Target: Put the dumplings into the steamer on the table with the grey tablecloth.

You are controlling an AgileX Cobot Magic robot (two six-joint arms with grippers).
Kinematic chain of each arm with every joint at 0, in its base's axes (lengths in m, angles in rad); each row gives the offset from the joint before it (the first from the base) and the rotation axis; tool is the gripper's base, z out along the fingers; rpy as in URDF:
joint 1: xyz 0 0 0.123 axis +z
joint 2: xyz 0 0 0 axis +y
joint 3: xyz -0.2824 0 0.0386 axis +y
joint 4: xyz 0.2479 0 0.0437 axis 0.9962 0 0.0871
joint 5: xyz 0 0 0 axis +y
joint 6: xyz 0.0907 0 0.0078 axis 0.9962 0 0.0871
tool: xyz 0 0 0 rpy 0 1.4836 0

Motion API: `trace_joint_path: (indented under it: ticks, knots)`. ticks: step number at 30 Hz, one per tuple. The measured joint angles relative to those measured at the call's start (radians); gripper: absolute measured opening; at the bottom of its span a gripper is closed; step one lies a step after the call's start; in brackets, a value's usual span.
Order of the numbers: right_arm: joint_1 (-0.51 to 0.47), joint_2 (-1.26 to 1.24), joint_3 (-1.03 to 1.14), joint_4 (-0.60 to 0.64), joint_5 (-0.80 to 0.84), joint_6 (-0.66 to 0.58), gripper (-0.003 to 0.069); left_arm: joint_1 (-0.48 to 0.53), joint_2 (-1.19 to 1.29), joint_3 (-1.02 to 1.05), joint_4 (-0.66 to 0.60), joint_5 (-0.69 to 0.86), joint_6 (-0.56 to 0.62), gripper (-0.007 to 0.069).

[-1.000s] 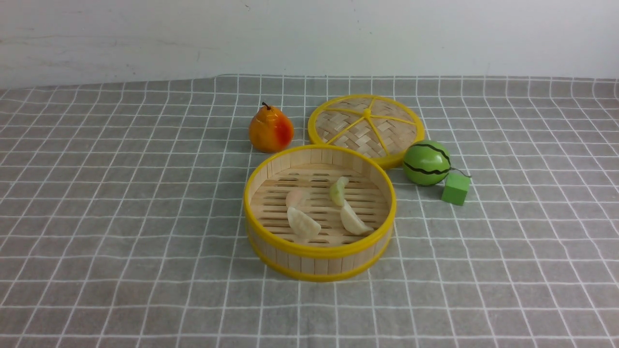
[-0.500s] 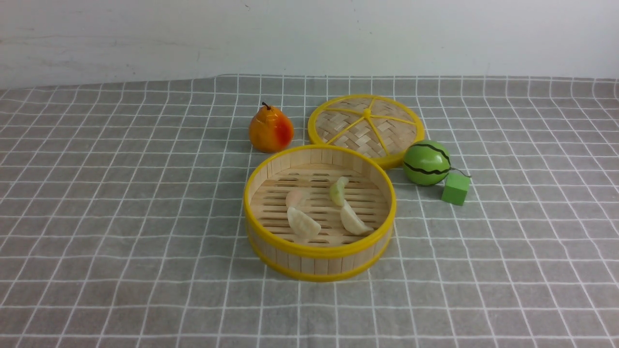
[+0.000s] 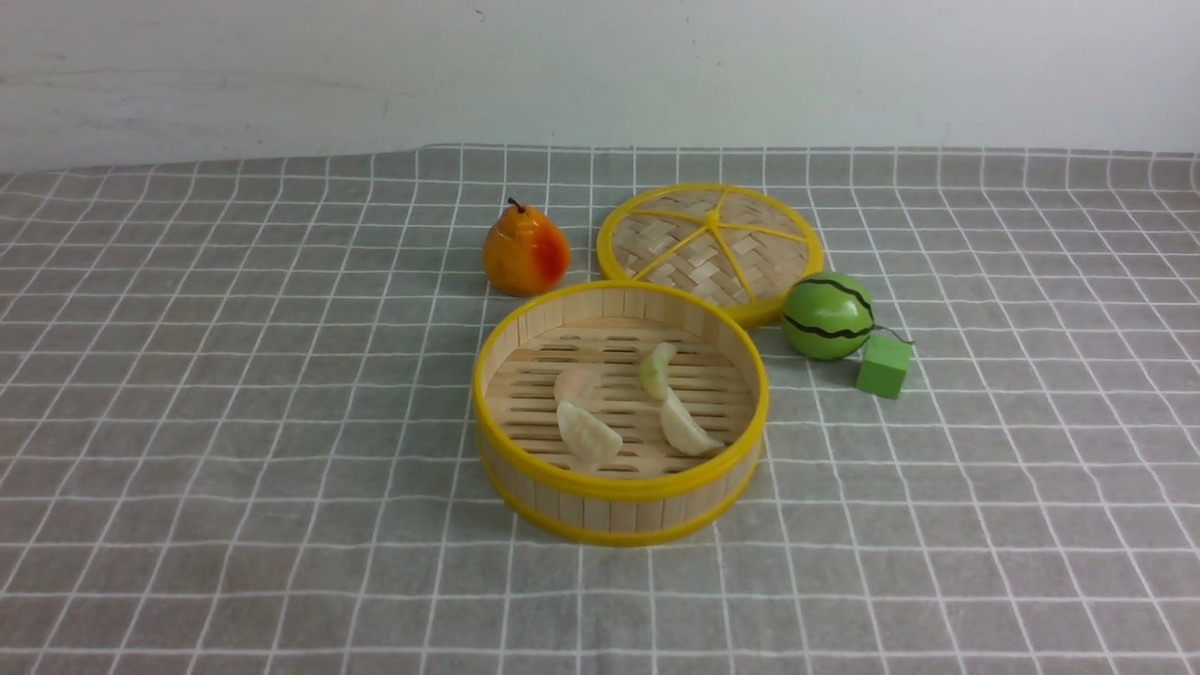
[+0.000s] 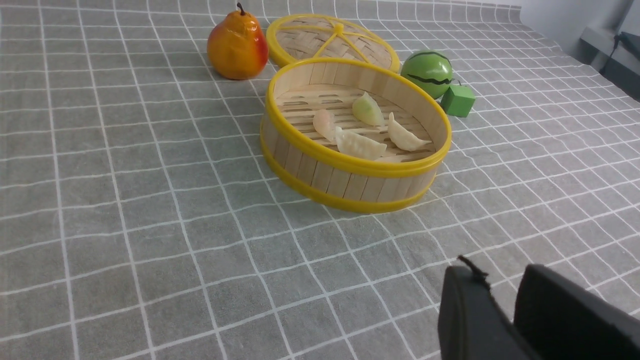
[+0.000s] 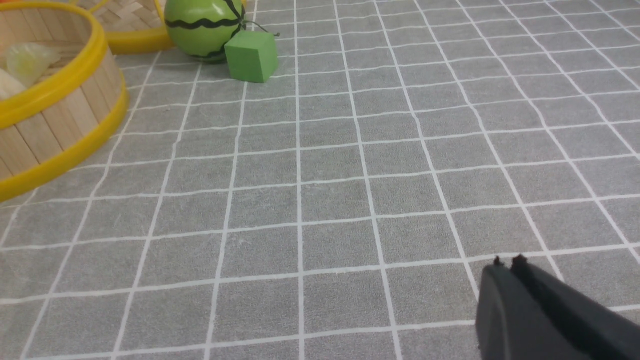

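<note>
The steamer (image 3: 619,489) stands in the middle of the table's grey tablecloth (image 3: 234,422). On its slat floor lie the dumplings: a pink one (image 3: 574,382), a green one (image 3: 656,368) and two cream-white ones (image 3: 588,434) (image 3: 687,427). Neither arm shows in the front view. In the left wrist view my left gripper (image 4: 500,280) hangs well short of the steamer (image 4: 350,162), its jaws a little apart with nothing between them. My right gripper (image 5: 508,262) is shut and empty over bare cloth, far from the steamer (image 5: 50,125).
Behind the steamer lie a toy pear (image 3: 525,251) and the flat woven lid (image 3: 710,246). A green watermelon ball (image 3: 828,316) and a green cube (image 3: 883,366) sit to its right. A white wall closes the far edge.
</note>
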Motion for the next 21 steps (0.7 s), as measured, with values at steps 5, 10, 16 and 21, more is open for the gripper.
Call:
trace_joint_path:
  ticks: [5, 10, 16, 21]
  knots:
    - [0.0, 0.0, 0.0, 0.0, 0.0, 0.0, 0.0005, 0.077, 0.0, 0.157, 0.069, -0.319, 0.0, 0.005]
    - [0.0, 0.0, 0.0, 0.0, 0.0, 0.0, 0.0009, 0.259, -0.02, 0.335, 0.088, -0.588, -0.012, -0.0014]
    - [0.0, 0.0, 0.0, 0.001, 0.0, 0.0, 0.0017, 0.428, -0.122, 0.473, 0.088, -0.59, -0.145, -0.0014]
    - [0.0, -0.001, 0.0, 0.001, 0.0, 0.0, 0.0021, 0.459, -0.126, 0.488, 0.088, -0.425, -0.191, -0.0014]
